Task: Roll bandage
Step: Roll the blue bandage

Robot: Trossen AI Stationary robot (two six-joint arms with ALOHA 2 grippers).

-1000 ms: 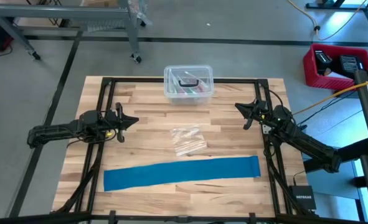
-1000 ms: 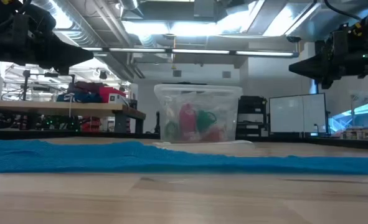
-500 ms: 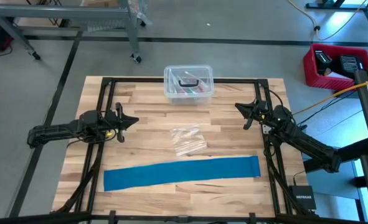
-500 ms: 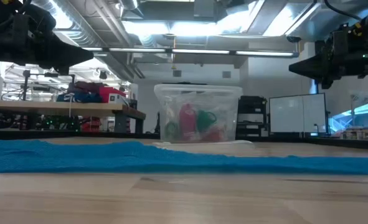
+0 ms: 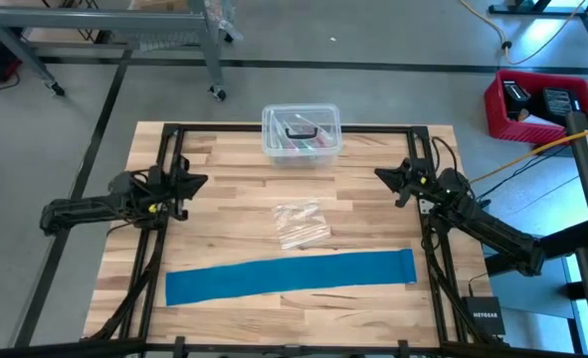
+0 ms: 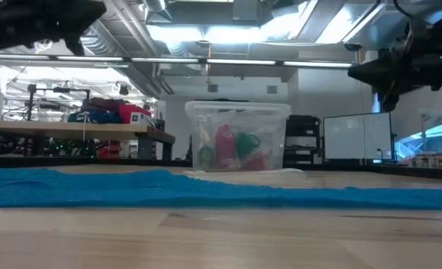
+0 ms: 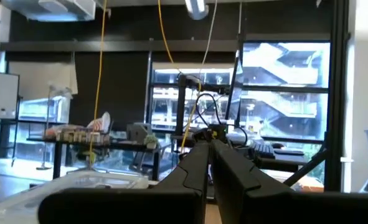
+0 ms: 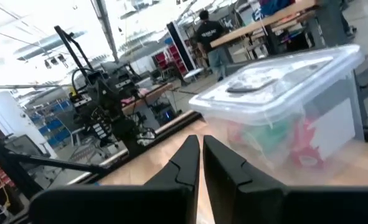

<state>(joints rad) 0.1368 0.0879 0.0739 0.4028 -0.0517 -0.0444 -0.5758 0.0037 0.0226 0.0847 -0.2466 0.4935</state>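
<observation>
The bandage is a long bright blue strip lying flat and unrolled along the table's near part, running left to right; in the low view the bandage is a low blue band across the picture. My left gripper is shut and hangs over the table's left side, tipped upward, well clear of the strip. My right gripper is also shut, over the table's right side, pointing toward the middle. Both are empty.
A clear lidded box with coloured things inside stands at the far middle edge. A small clear plastic bag lies at the table's centre. Black frame rails run along both sides. A red crate sits on the floor to the right.
My left gripper has risen and tipped its fingers upward, drawing slightly back toward the table's left edge. My right gripper has rolled about its own pointing line and stayed in place. The bandage lies as before.
</observation>
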